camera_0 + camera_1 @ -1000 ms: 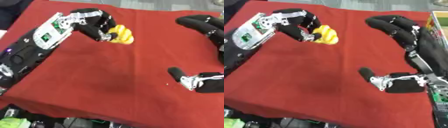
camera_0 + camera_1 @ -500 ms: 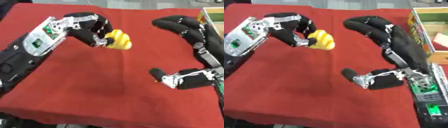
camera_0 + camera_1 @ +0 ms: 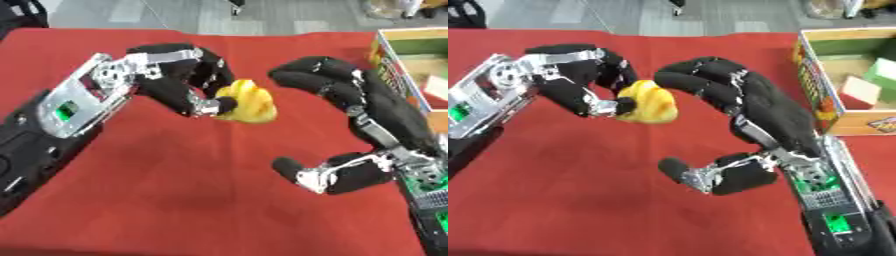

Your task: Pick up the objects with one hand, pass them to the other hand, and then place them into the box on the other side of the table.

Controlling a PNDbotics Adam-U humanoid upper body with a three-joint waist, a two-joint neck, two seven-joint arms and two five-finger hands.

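Yellow object [image 3: 248, 101] pinched in left robot hand [image 3: 179, 80], right robot hand [image 3: 741, 100] spread beside it

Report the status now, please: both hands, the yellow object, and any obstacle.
Left robot hand shut on yellow object, held above the red cloth. Right robot hand open beside it, not touching. Box at right, blocks inside. Nothing but the yellow object between the hands.

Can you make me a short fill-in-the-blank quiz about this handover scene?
1. The left hand holds a ____ object.
2. The right hand is ____, close beside that object.
3. The tablecloth is ____.
4. The box sits on the robot's ____ side.

Missing words: yellow; open; red; right
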